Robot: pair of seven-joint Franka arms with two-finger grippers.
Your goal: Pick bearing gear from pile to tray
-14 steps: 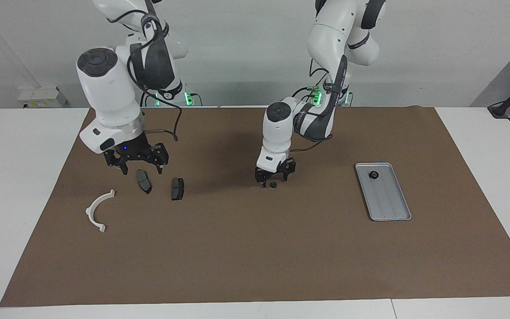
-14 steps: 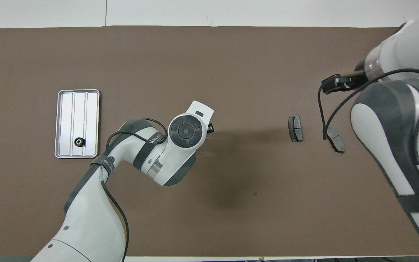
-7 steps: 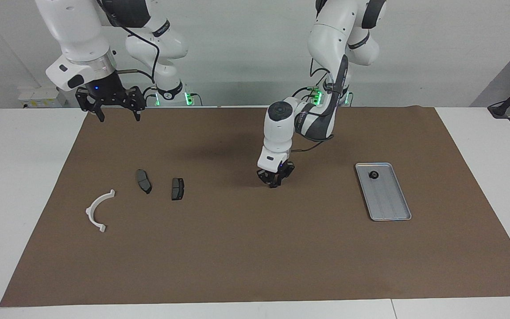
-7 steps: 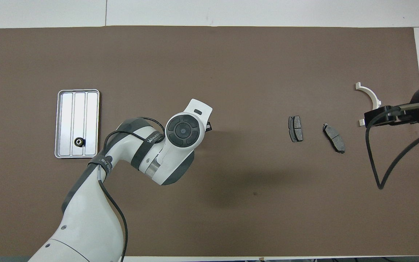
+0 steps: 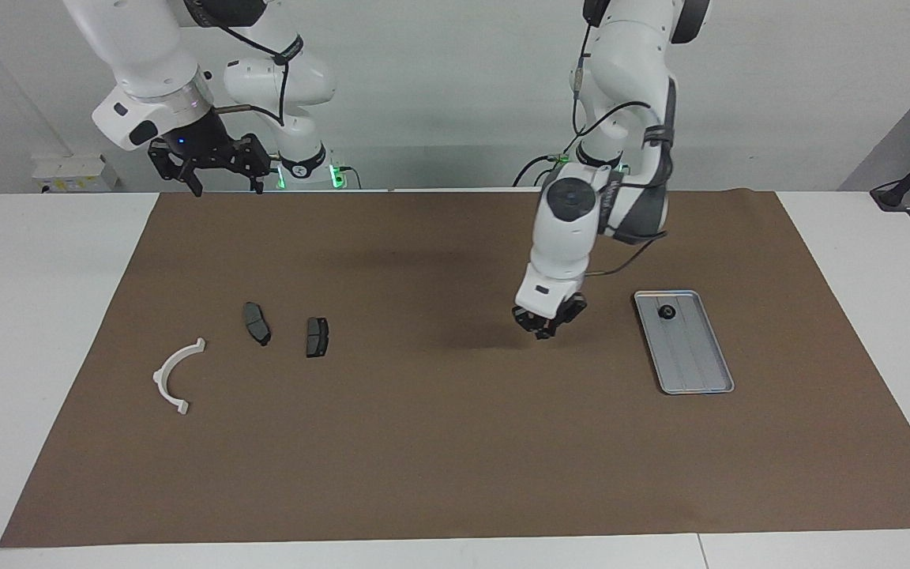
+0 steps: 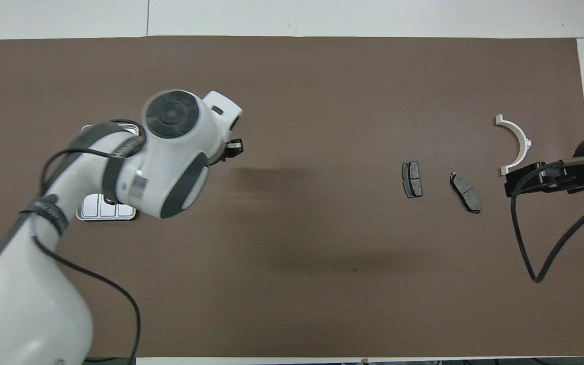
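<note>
My left gripper [image 5: 543,328] hangs just above the brown mat, between the mat's middle and the tray [image 5: 693,357], and is shut on a tiny black ring that barely shows between its fingers. It also shows in the overhead view [image 6: 233,148]. One black ring [image 5: 667,312] lies in the tray at the end nearer the robots. In the overhead view my left arm covers most of the tray [image 6: 100,213]. The pile lies toward the right arm's end: a white arc [image 5: 177,373] and two dark plates [image 5: 256,322] [image 5: 317,336]. My right gripper [image 5: 226,186] is open, raised over the mat's end on the right arm's side.
The brown mat [image 5: 455,442] covers most of the white table. In the overhead view the white arc [image 6: 517,144] and the two plates [image 6: 412,179] [image 6: 465,191] lie apart from each other, with the right gripper's cable beside them.
My left gripper shut on the black ring, lifted it off the mat and carried it toward the tray. My right gripper rose from over the plates and now waits high.
</note>
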